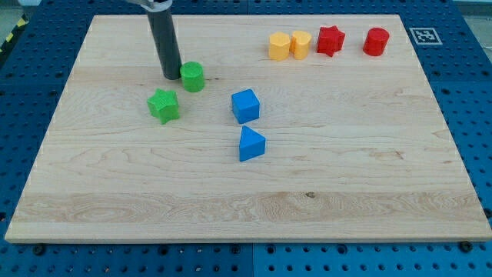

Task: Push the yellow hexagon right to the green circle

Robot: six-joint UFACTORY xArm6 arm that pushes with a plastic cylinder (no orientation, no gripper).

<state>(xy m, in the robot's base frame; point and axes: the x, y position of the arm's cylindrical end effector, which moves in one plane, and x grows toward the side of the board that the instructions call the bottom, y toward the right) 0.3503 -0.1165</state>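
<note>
Nearest the view's bottom edge the wooden board (231,215) is bare wood, lying on a blue pegboard table (477,115). Going up from there, the blue triangle (250,144) comes first, about at the board's middle. Just above it, apart from it, sits the blue cube (245,105). To the view's left of the cube, well apart, is the green star (164,105).

Above and slightly right of the star is the green circle (192,77), close to the star but not touching. My tip (171,76) stands on the board just beside the circle's left side; whether the two touch cannot be told. The dark rod rises straight from there to the view's top edge. The arm has no pincer, so nothing spreads, presses together or pinches; only the rod shows.

Farthest back, along the board's top edge on the view's right, four blocks stand in a row. The yellow hexagon (279,46) is the leftmost, touching or nearly touching a second yellow block (300,45) whose shape is unclear. Then comes a red star (330,40), and apart from it a red cylinder (376,41). The hexagon lies well to the right of the circle and of my tip. A black-and-white marker (422,35) sits at the board's top right corner.
</note>
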